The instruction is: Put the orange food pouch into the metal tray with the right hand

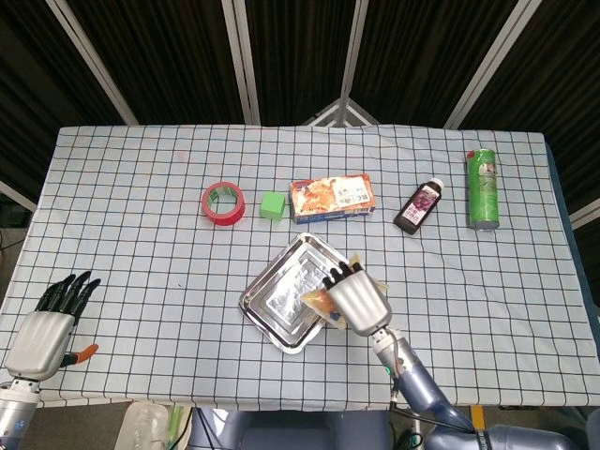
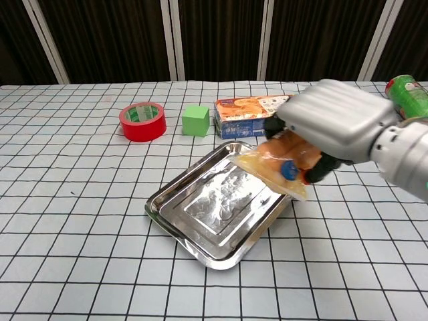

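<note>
My right hand [image 2: 331, 127] [image 1: 356, 298] holds the orange food pouch [image 2: 277, 166] [image 1: 322, 301] in the air over the right part of the metal tray [image 2: 194, 227] [image 1: 272, 302]. The pouch hangs tilted beneath the palm, clear of the tray floor. In the head view most of the pouch is hidden by the hand. My left hand [image 1: 49, 323] rests near the table's front left corner with its fingers spread and nothing in it.
Behind the tray stand a red tape roll [image 2: 142, 121], a green cube [image 2: 196, 121] and a snack box [image 2: 249, 115]. A dark bottle [image 1: 419, 206] and a green can [image 1: 483, 188] lie at the back right.
</note>
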Robot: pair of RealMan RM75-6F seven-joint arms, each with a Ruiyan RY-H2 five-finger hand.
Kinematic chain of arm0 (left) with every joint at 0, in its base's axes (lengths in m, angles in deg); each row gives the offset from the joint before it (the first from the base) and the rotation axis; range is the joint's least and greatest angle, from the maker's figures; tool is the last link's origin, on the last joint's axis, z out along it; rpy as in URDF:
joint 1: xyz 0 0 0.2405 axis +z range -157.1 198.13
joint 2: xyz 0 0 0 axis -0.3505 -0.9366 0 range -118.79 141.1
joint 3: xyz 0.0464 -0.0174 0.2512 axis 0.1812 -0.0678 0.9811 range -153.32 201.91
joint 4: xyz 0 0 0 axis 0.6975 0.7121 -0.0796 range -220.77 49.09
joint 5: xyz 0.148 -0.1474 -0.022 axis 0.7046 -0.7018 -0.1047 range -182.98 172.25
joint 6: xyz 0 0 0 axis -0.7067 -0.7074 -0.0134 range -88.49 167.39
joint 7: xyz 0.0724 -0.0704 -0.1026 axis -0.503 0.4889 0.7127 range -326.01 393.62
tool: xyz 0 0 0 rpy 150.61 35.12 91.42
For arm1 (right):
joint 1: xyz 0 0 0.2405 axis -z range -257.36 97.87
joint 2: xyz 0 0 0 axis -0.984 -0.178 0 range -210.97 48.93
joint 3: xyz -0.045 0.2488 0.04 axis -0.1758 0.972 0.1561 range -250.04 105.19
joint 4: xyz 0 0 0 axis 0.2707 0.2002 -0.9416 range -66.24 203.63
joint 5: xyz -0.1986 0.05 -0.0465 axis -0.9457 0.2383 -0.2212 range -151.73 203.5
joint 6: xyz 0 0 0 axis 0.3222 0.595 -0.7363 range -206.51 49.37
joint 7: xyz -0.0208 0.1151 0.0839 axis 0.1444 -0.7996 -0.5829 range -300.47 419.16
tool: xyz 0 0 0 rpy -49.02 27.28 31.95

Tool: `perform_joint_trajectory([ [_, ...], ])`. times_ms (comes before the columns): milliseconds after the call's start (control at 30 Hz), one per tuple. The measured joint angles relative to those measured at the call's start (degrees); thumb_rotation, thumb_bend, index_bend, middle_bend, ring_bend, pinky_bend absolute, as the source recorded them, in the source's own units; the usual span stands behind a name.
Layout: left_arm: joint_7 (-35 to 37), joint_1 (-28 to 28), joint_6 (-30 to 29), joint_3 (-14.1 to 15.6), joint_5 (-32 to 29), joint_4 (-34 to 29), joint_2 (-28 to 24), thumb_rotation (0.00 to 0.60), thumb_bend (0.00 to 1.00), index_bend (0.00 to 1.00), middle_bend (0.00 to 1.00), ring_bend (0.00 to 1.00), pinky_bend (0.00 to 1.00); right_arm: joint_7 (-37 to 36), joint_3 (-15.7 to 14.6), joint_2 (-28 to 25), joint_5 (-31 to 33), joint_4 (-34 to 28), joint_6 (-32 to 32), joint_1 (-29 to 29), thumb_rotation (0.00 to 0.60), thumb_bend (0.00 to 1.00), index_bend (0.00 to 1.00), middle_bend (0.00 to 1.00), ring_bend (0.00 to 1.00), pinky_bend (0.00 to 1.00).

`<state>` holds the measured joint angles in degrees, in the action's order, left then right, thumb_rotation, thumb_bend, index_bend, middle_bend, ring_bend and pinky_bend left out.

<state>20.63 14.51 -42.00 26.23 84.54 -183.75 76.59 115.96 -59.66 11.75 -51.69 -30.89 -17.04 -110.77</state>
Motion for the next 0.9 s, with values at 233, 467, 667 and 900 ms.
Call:
perform_joint_trajectory([
  [233, 2.2, 0.2, -0.6, 0.0, 0.2, 0.2, -0.8, 0.600, 0.07, 0.00, 0.00, 0.00, 0.09, 1.4, 2.2, 10.2, 3.0, 13.1, -3.0, -6.6, 0.600, 0.40, 0.54, 0.44, 0.32, 0.52],
  [467, 3.6, 0.2, -1.5, -0.1, 1.1, 0.6, -1.0, 0.600, 0.08, 0.00, 0.00, 0.00, 0.09, 2.7, 2.3, 16.9, 6.6, 20.5, -3.2, -10.2, 0.600, 0.40, 0.00, 0.14, 0.19, 0.47],
  [667, 4.3, 0.3, -2.2, -0.1, 2.0, 1.6, -0.3, 0.600, 0.08, 0.00, 0.00, 0.00, 0.09, 5.5, 1.8, 16.9, 8.5, 18.0, -0.1, -9.6, 0.600, 0.32, 0.00, 0.00, 0.00, 0.33],
  [900, 3.5, 0.3, -2.1, -0.1, 1.8, 1.5, 0.0, 0.600, 0.08, 0.00, 0.00, 0.00, 0.09, 9.5, 0.4, 13.2, 9.0, 9.7, 5.0, -7.6, 0.600, 0.29, 0.00, 0.00, 0.00, 0.29],
])
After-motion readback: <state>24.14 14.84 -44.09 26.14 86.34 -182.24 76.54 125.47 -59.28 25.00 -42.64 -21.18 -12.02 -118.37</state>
